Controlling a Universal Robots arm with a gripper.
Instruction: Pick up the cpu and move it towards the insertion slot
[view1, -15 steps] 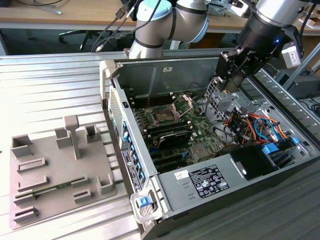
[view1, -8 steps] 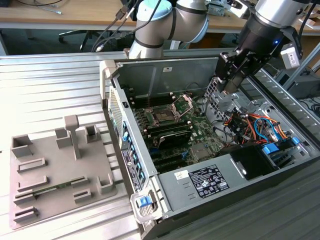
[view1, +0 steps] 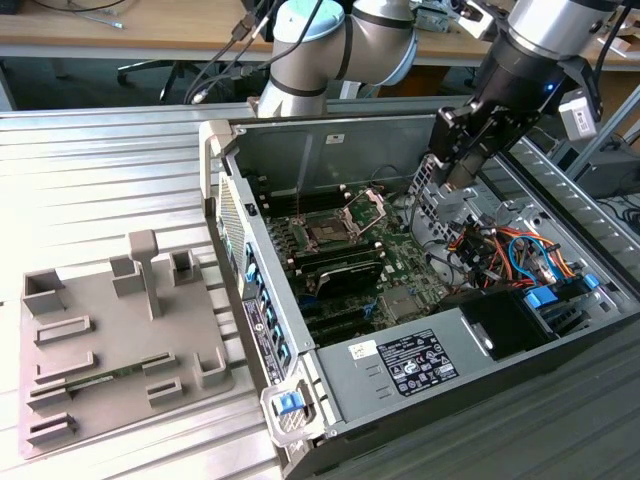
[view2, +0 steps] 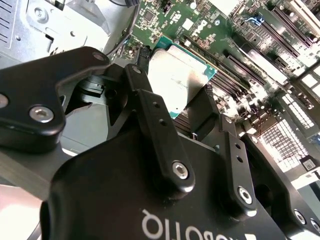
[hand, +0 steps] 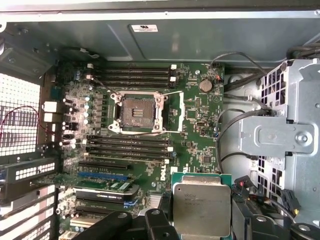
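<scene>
The cpu (hand: 201, 207) is a flat square chip with a pale silvery top and a green edge, and my gripper (hand: 200, 222) is shut on it. In the second wrist view the cpu (view2: 182, 77) sits between the black fingers (view2: 150, 115) of the gripper (view2: 175, 100), above the green board. The insertion slot (hand: 136, 112) is a dark square socket with a silver frame and its wire bracket swung open, some way off from the held chip. In the exterior view the gripper (view1: 453, 183) hangs inside the open computer case, to the right of the insertion slot (view1: 330, 232).
The grey tray (view1: 110, 340) with raised blocks lies on the slatted table at the exterior view's left. Long black memory slots (hand: 132, 145) flank the socket. A metal drive cage (hand: 280, 135) and orange and blue cables (view1: 500, 245) crowd the case near the gripper.
</scene>
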